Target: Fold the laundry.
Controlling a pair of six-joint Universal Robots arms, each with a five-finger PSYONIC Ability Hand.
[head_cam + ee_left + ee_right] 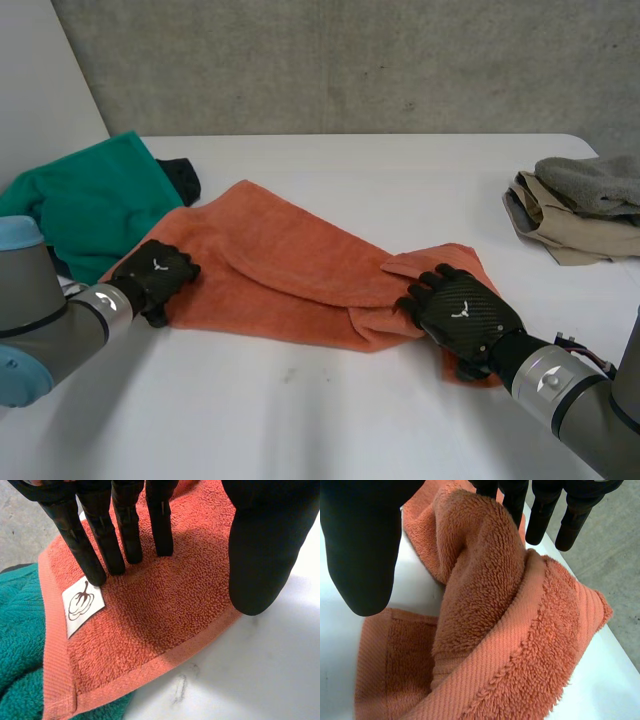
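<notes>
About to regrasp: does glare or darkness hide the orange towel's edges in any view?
Head view: even light, no glare on the white table, the orange towel plain to its edges. Left wrist view: hem and white label by the left hand are well lit. Right wrist view: the right hand covers part of the bunched towel.

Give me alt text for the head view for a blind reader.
An orange towel lies across the white table, left hand on one end, right hand on the bunched other end. Green cloth and beige clothes lie aside.
</notes>
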